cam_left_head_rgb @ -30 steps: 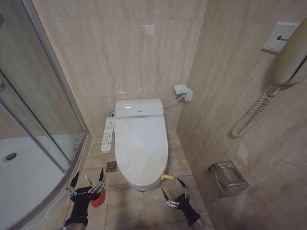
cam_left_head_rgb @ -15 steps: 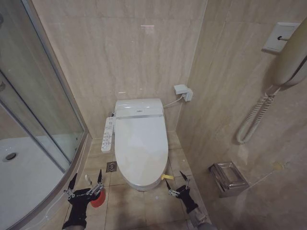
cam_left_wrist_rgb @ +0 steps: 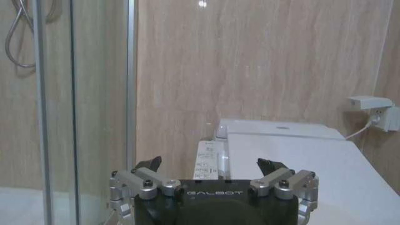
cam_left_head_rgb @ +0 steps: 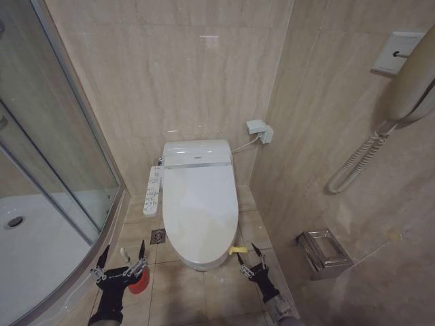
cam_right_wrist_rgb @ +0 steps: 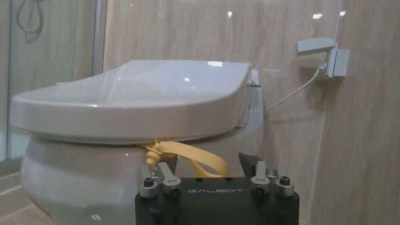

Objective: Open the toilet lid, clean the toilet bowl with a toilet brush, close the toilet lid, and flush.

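The toilet lid [cam_left_head_rgb: 200, 204] lies shut over the toilet bowl [cam_right_wrist_rgb: 75, 178], hiding the bowl's inside. A yellow strap [cam_left_head_rgb: 238, 250] hangs at the lid's front right edge. My right gripper [cam_left_head_rgb: 247, 256] is open, near the height of the lid's edge, just right of and very near the strap [cam_right_wrist_rgb: 187, 152], apart from it. My left gripper [cam_left_head_rgb: 124, 250] is open, left of the bowl's front, above the red holder [cam_left_head_rgb: 139, 283]. A thin white handle of the toilet brush [cam_left_head_rgb: 124, 253] stands between its fingers, untouched. The button panel [cam_left_wrist_rgb: 209, 159] shows past my left gripper [cam_left_wrist_rgb: 209, 166].
The curved glass shower enclosure [cam_left_head_rgb: 61, 170] bounds the left. A floor drain [cam_left_head_rgb: 158, 236] sits left of the bowl. On the right wall are a metal paper holder [cam_left_head_rgb: 323, 252], a wall phone with a coiled cord [cam_left_head_rgb: 408, 81] and a socket [cam_left_head_rgb: 258, 130].
My right gripper has moved forward and slightly left, closing in on the yellow strap. The left gripper has barely shifted.
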### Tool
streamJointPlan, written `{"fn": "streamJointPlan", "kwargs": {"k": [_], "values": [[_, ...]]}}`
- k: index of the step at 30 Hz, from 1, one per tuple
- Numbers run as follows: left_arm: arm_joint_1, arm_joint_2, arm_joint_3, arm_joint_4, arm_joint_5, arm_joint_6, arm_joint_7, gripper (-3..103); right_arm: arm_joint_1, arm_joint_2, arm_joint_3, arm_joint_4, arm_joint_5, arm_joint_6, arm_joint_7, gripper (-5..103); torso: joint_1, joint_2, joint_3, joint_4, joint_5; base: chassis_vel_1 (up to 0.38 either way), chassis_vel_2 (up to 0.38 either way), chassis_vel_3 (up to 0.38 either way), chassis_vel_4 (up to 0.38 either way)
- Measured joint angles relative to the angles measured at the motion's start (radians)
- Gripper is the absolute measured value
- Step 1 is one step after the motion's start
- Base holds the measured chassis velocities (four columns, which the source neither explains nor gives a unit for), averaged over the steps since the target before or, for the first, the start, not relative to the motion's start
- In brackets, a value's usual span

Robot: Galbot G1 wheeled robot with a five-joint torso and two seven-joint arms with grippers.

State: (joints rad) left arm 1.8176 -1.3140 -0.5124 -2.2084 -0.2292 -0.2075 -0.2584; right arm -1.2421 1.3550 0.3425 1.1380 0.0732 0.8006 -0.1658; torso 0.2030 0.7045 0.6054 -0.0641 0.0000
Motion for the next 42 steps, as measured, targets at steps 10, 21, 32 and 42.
{"fn": "streamJointPlan", "kwargs": {"k": [10, 21, 32, 42], "values": [[-0.012, 0.002, 0.008, 0.014, 0.000, 0.000, 0.000, 100, -0.046, -0.002, 0.002, 0.065, 0.009, 0.003, -0.004, 48, 0.000, 0.000, 0.000, 0.0000, 0.0000, 0.000, 0.000, 0.000, 0.000], [-0.026, 0.002, 0.014, 0.028, -0.002, -0.001, 0.000, 100, -0.138, -0.004, 0.021, 0.203, 0.027, 0.006, 0.002, 1, 0.000, 0.000, 0.000, 0.0001, 0.0001, 0.000, 0.000, 0.000, 0.000], [-0.045, 0.007, 0.000, 0.058, -0.015, -0.003, -0.004, 100, -0.228, -0.011, 0.101, 0.511, 0.054, 0.020, 0.033, 0, 0.000, 0.000, 0.000, 0.0002, 0.0001, 0.000, 0.000, 0.000, 0.000], [-0.054, 0.018, -0.052, 0.074, -0.040, 0.005, -0.007, 100, -0.224, -0.029, 0.127, 0.824, 0.144, -0.091, 0.073, 0, 0.000, 0.000, 0.000, 0.0003, 0.0000, 0.000, 0.000, 0.000, 0.000]]}}
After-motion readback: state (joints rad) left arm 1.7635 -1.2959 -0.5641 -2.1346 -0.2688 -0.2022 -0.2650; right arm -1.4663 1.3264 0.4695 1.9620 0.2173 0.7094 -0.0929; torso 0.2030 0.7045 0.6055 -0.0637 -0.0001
